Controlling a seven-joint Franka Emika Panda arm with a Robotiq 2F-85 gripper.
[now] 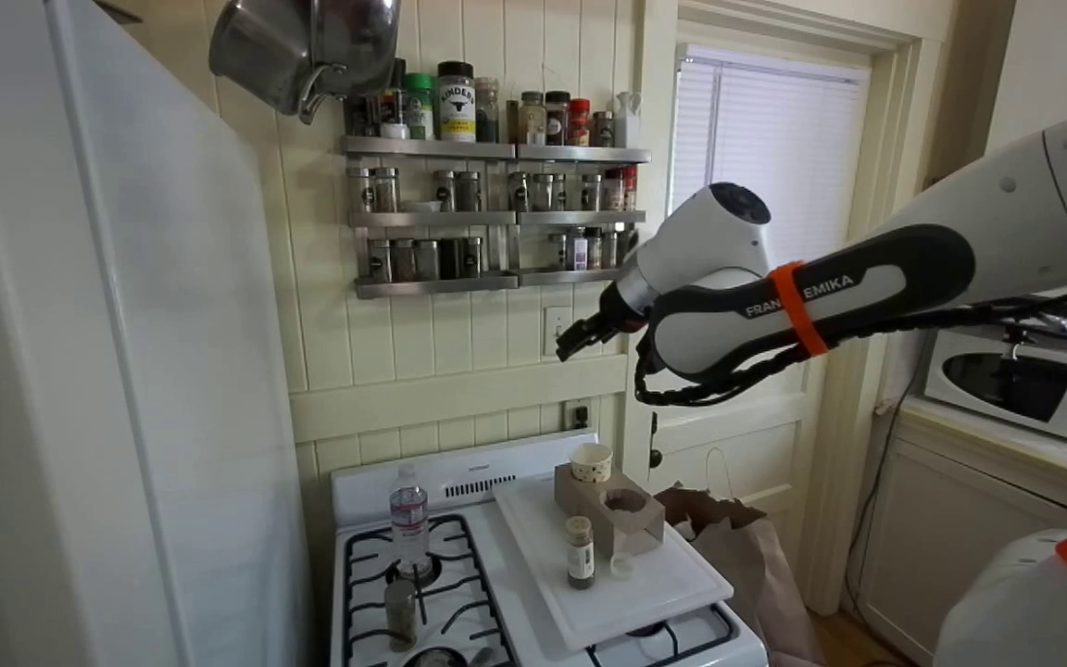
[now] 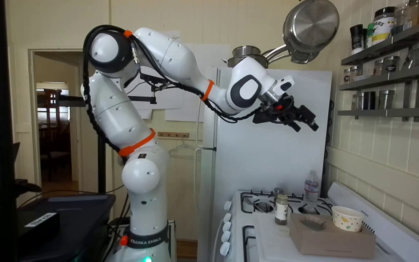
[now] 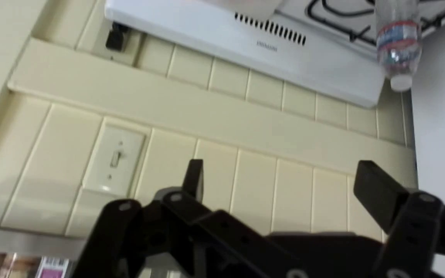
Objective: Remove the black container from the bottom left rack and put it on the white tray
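1. Arm (image 2: 184,60): set high on its base, elbow uppermost, forearm sloping down and outward; wrist well above the stove (image 1: 504,556) (sides below are as seen facing the wall)
2. Gripper (image 3: 282,177): tilted downward, aimed at the cream panelled wall (image 1: 459,329); fingers (image 3: 379,193) spread wide, nothing held between them
3. Black container (image 1: 449,258): on the bottom tier of the left-hand rack (image 1: 436,286), near that tier's right edge, between two jars (image 1: 472,258); gripper well apart from it
4. Marking, arm: FRANKA EMIKA on the base; same name on the forearm (an orange strap (image 1: 798,308) crosses it)
5. Marking, spices: KINDERS on a black-lidded bottle (image 1: 456,102) on the top tier; most other spice labels too small to read
6. White tray (image 1: 659,593): flat, rectangular, smooth; laid across the stove's right side
7. Carrier (image 2: 333,242): brown cardboard, box-shaped, toward the tray's back right corner; speckled round cup (image 1: 591,462) at its back end
8. Spice jar (image 1: 580,556): upright cylinder, pale label, near the tray's left edge; small clear cup (image 1: 621,565) just beside it
9. Water bottle (image 1: 409,528): clear plastic, upright near the stove's back left corner; label banded red and blue, text illegible
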